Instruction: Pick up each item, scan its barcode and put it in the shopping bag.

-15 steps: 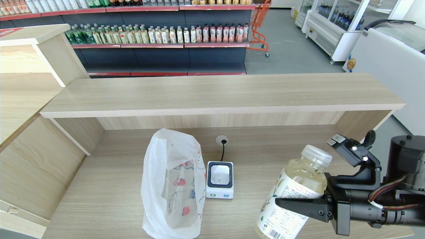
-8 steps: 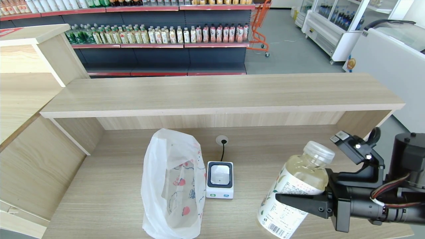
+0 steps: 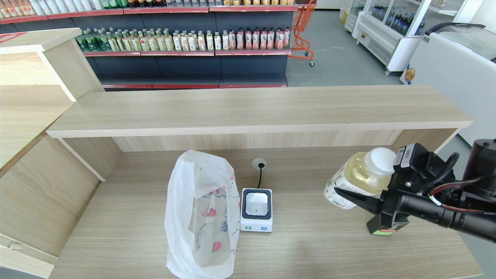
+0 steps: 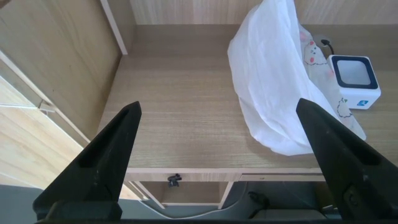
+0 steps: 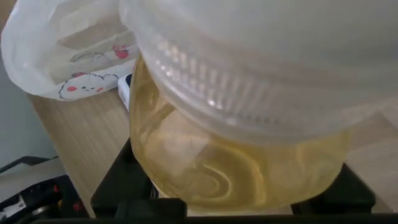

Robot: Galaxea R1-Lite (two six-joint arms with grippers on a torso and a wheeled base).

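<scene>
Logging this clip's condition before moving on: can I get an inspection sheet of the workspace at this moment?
Surface: wooden counter, no spills seen.
Job's things: bottle held tilted in the air, right of the scanner; bag standing open left of the scanner.
Clutter: nothing seen.
Grippers: right gripper, fingers shut on the bottle; left gripper open, holding nothing.
Cables: cable runs from the scanner back into a counter hole.
Surroundings: drink shelves, orange cart, freezers.
</scene>
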